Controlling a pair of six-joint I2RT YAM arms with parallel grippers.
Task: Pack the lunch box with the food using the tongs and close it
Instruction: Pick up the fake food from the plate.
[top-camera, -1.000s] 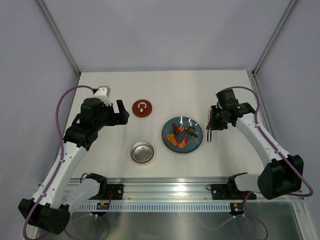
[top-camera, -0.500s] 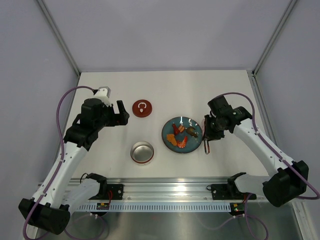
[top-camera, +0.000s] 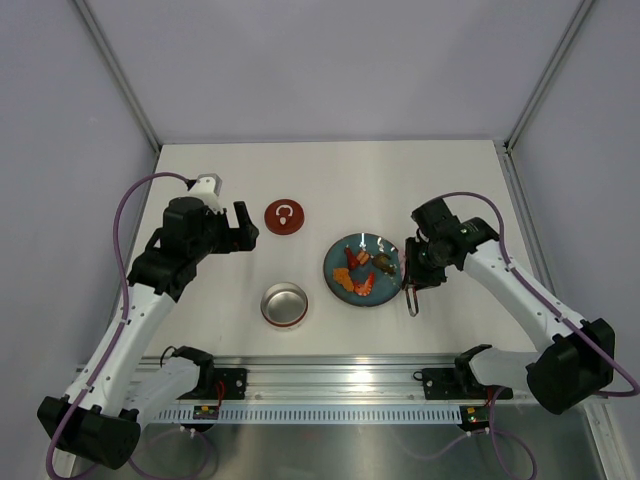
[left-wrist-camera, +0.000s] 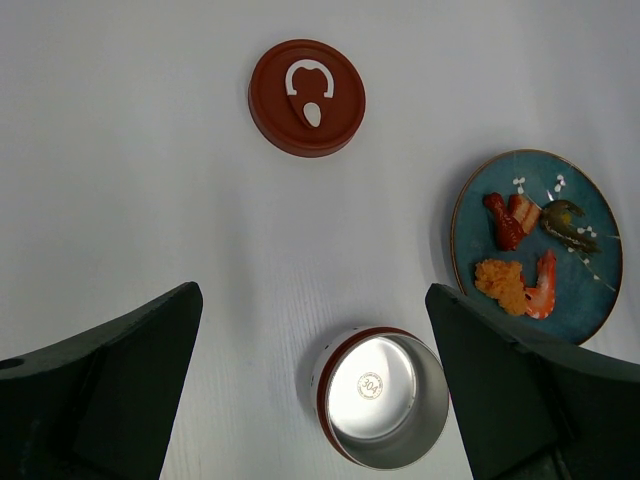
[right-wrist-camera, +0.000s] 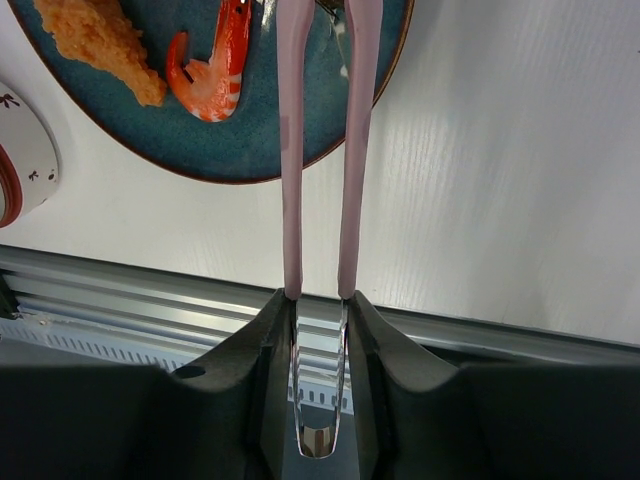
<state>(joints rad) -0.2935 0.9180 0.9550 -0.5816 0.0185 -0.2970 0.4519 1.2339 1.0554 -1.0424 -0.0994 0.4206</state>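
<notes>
Two arms split the work at a white table (top-camera: 330, 170) in the overhead view. The left gripper (top-camera: 240, 228) hangs spread wide and empty near the lid (top-camera: 284, 216), seemingly placed for the closing step. The right gripper (top-camera: 412, 275) is clamped on the tongs (top-camera: 413, 293) at the right edge of the teal plate (top-camera: 341, 251), within reach of the food (top-camera: 362, 272). The lunch box (top-camera: 284, 304) stands open and unfilled near the front edge, left of the plate, so packing appears not yet begun.

From the left wrist, the lid lies flat, a matte dark red disc with a white loop. Below it the box is a round, polished steel cup with a reddish rim. The glazed plate holds a curled red-orange shrimp, a crumbly orange piece, glossy reddish-brown chunks and a dark one.

From the right wrist, both fingers press the outsides of the slim, smooth pink arms near their joined end. That grip is probably low so a squeeze can close the tips. The arms run nearly parallel, slightly apart, out over the plate's brown-edged rim beside the shrimp.
</notes>
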